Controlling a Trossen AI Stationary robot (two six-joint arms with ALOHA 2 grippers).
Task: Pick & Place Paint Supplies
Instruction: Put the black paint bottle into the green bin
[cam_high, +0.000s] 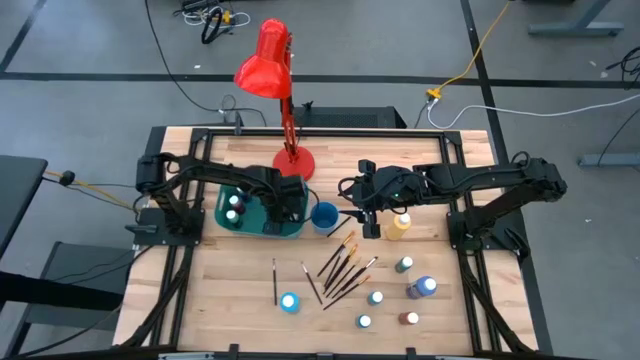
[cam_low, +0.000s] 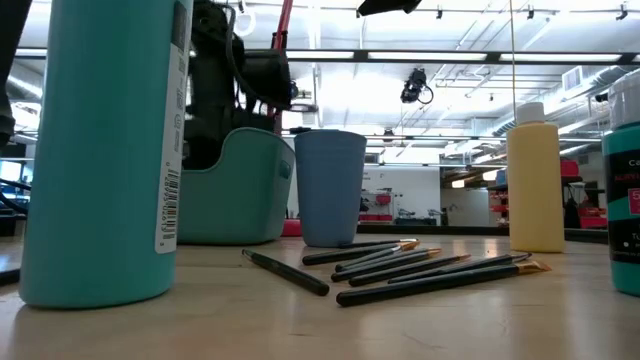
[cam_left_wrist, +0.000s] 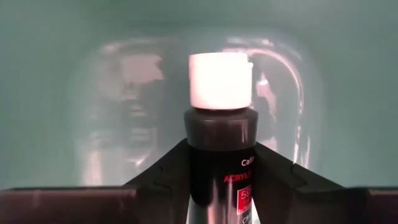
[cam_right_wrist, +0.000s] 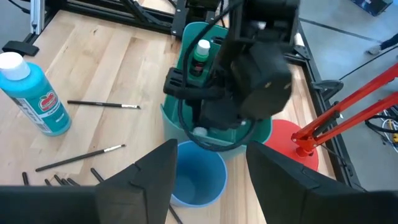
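Item: dark white-capped paint bottle (cam_left_wrist: 219, 143), upright inside the teal plastic bin (cam_high: 262, 226).

I see the left gripper (cam_left_wrist: 219, 186) down in the bin, its fingers set either side of the bottle (gripped or just flanking, I cannot tell). My right gripper (cam_right_wrist: 208, 165) hangs spread above the small blue cup (cam_right_wrist: 196, 180). The tall yellow bottle (cam_high: 398, 225) and dark-handled brushes (cam_high: 340, 270) sit on the wooden table (cam_high: 220, 290).

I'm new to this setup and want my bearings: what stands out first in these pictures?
The bright red desk lamp at the table's far edge. Below it, the left gripper reaches into the teal bin, a dark white-capped paint bottle between its fingers. Brushes and bottles lie scattered in front; the right gripper hovers open above the blue cup.
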